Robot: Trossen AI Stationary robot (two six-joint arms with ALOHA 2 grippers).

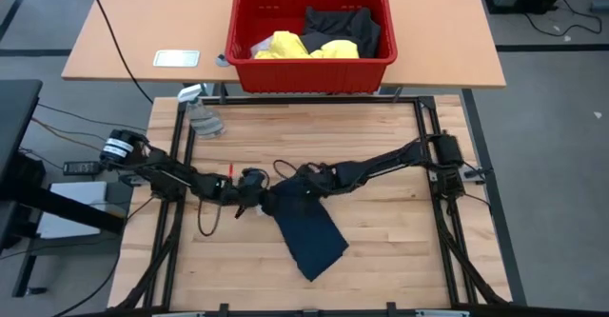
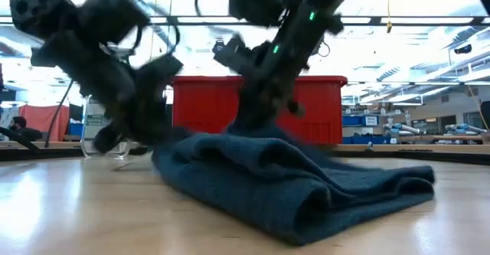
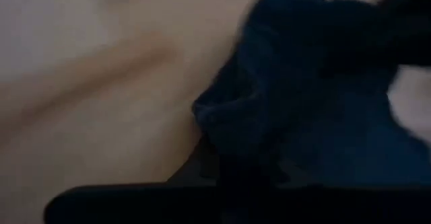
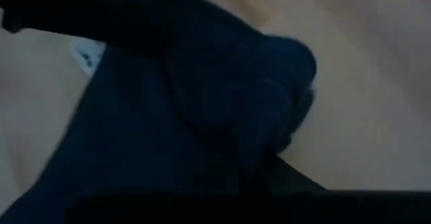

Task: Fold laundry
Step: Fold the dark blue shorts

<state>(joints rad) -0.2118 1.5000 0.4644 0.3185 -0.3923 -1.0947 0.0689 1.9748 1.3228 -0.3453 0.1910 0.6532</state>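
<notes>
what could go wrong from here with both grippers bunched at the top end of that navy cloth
The left gripper and right gripper sit very close at one end of the navy garment, so they might collide. The cloth is rumpled there, as the low view shows, so a fold may come out uneven. A loose cable lying near the left arm might snag.

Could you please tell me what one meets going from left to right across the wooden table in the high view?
Spray bottle → left gripper → navy garment → right arm's base.
</notes>
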